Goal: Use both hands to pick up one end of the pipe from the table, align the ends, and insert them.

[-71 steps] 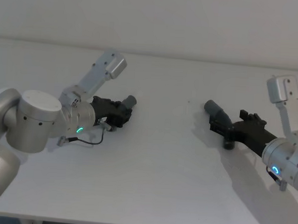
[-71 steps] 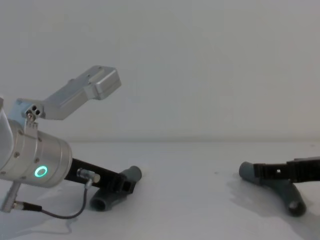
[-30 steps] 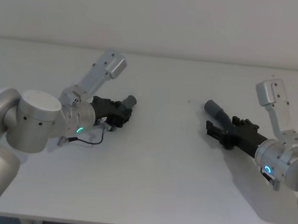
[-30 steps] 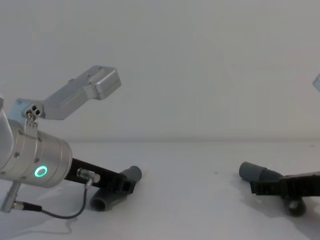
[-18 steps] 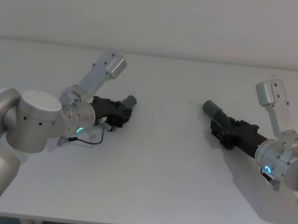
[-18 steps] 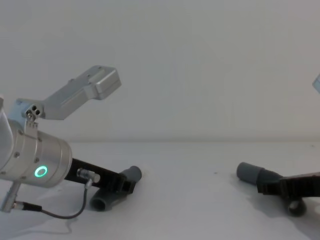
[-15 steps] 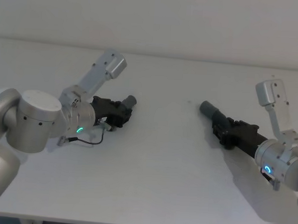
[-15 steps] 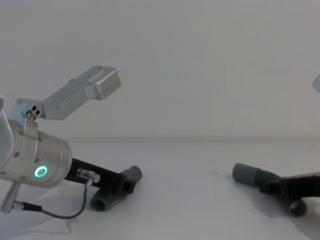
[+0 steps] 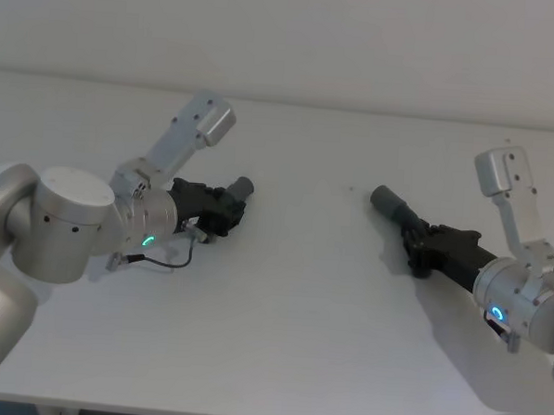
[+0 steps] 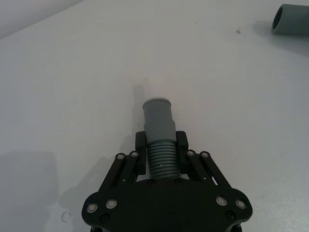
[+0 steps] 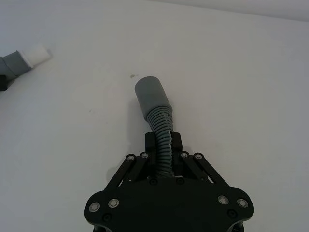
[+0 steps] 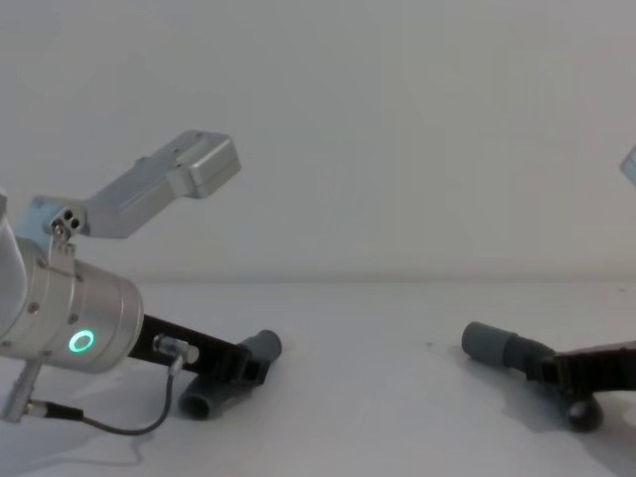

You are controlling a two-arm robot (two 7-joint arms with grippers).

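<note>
Pipe pcs [image 10: 158, 121], 1 clamped per end effector [image 10: 161, 140]

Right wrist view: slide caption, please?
Right tool clamps a ribbed grey hose piece, its plain cuff pointing away across the white table.

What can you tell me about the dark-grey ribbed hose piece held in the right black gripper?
The dark-grey hose piece looks like flexible plastic: a smooth cylindrical cuff with a plain open mouth, then a ribbed, curved middle. The right gripper is shut on the ribbed part, a black finger on either side. The cuff juts over the white table, pointing forward and to the robot's left. Its other end hangs below the gripper.
</note>
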